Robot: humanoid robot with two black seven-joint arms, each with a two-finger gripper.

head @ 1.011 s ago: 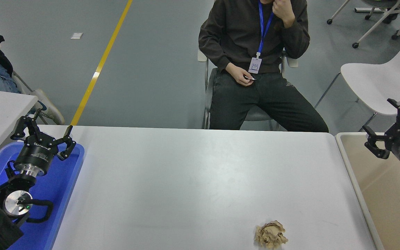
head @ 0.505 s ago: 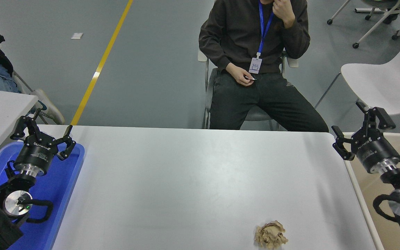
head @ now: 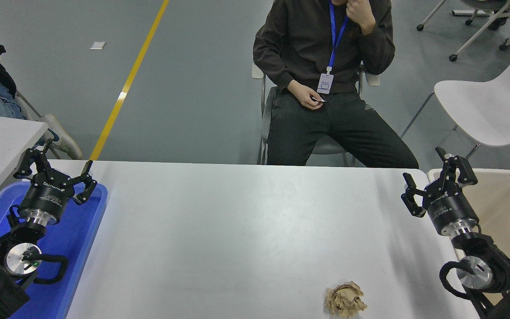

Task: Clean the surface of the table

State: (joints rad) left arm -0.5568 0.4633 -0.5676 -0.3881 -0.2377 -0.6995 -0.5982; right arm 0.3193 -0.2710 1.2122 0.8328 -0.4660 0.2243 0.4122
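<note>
The right gripper (head: 434, 177) (fingers spread) swung in from the right edge, arriving over the table surface's (head: 246, 230) right end.

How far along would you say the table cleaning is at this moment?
Nothing looks done: the crumpled brown paper lies on the table surface. In hand: the right gripper hovers open at the table's right edge. Left: grasping and removing the paper. The left gripper is parked over the blue tray.

Bright, even overhead light; sharp focus; soft sheen on table surface (head: 246, 230).
</note>
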